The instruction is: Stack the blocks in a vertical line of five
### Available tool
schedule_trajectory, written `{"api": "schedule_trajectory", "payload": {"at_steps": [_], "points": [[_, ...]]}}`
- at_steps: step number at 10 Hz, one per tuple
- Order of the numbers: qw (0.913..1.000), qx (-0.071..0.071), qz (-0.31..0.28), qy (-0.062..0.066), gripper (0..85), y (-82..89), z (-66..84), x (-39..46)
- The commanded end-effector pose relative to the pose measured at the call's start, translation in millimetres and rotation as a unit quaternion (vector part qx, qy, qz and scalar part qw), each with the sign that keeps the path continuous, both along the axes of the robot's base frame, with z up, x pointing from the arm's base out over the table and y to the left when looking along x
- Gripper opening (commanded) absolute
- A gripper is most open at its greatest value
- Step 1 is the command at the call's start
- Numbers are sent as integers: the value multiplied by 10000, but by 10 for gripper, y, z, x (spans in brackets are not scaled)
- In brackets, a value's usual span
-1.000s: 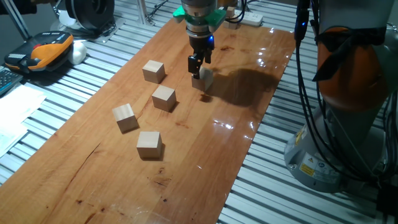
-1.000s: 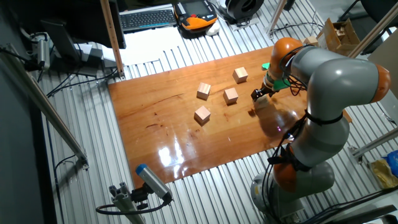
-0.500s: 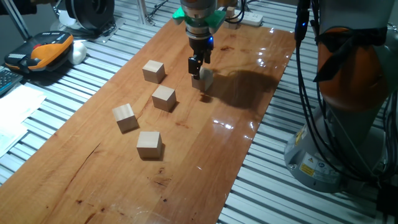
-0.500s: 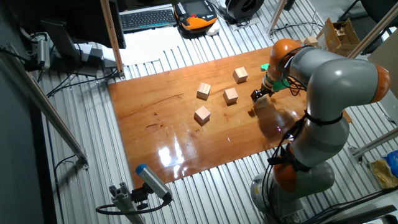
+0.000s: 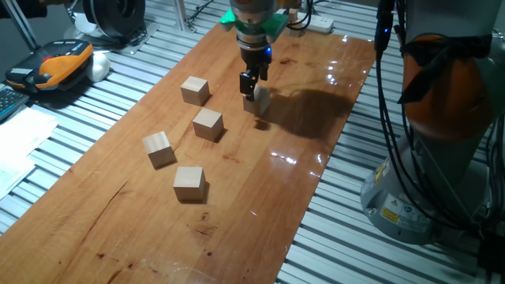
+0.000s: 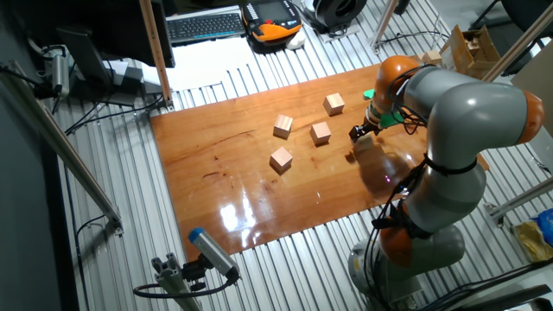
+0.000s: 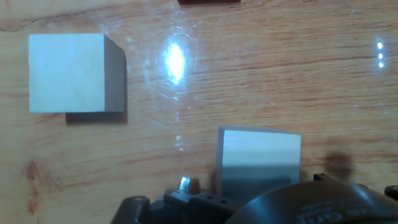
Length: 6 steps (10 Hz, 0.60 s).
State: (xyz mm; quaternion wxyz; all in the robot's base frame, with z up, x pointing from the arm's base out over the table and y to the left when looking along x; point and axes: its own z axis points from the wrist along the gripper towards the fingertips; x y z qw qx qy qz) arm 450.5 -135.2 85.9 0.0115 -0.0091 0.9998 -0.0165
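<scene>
I see my gripper (image 6: 359, 134) open above a block (image 6: 364, 141) on the table (image 6: 216, 173); four other blocks (image 6: 281, 159) lie apart.

Four loose blocks spread over the left half of the desk (image 5: 300, 118): one at the back (image 5: 195, 90), one mid-desk (image 5: 208, 124), one toward the left edge (image 5: 158, 148), one nearest the front (image 5: 189, 183). Open gaps between all four, none touching. Bare wood right of the gripper (image 5: 250, 91) and across the front. Robot base (image 5: 442, 118) crowding the right edge.
</scene>
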Motion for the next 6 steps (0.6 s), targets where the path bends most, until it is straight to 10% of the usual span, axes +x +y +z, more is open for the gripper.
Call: {"api": "schedule_trajectory", "payload": {"at_steps": [1,6], "points": [[10000,-33,-7,-9,850,2,-4,11],[9998,-170,-3,-55,850,20,10,58]]}}
